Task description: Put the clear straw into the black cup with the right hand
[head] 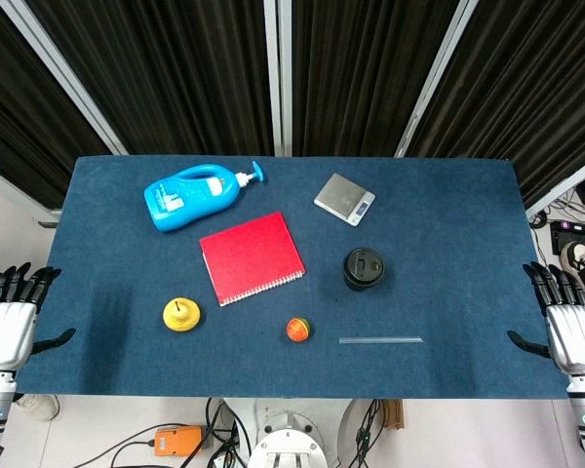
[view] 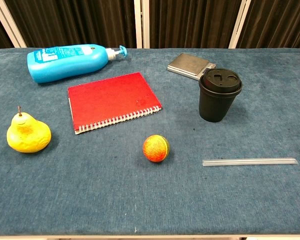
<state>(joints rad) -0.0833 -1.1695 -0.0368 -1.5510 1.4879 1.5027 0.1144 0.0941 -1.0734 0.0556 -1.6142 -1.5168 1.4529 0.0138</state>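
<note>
1. The right hand (head: 573, 334) hovers above the right edge of the table (head: 468, 244), fingers (head: 546, 283) spread apart and holding nothing. The left hand (head: 5, 327) hovers the same way at the left edge, also open and empty. Neither shows in the chest view.
2. Nearest the front edge, the clear straw (view: 250, 162) lies flat on the blue cloth, running left to right and touching nothing. This looks like the very start: the reach for the straw is the step in hand.
3. A straw this thin and see-through is likely hard to lift off cloth. A pinch near its right end, between thumb and one finger, would leave a long free end for aiming.
4. To the straw's left sits a small red-orange ball (view: 156, 148), near but apart; best keep the hand clear of it.
5. Behind the straw stands the black cup (view: 219, 96), upright, with a black lid on. The lid shows small openings, so the straw tip must probably be turned upright and lowered into one.
6. Farther back lie a red notebook (view: 112, 101), a silver scale (view: 190, 66) and a blue bottle (view: 65, 62); a yellow pear is at the front left.
</note>
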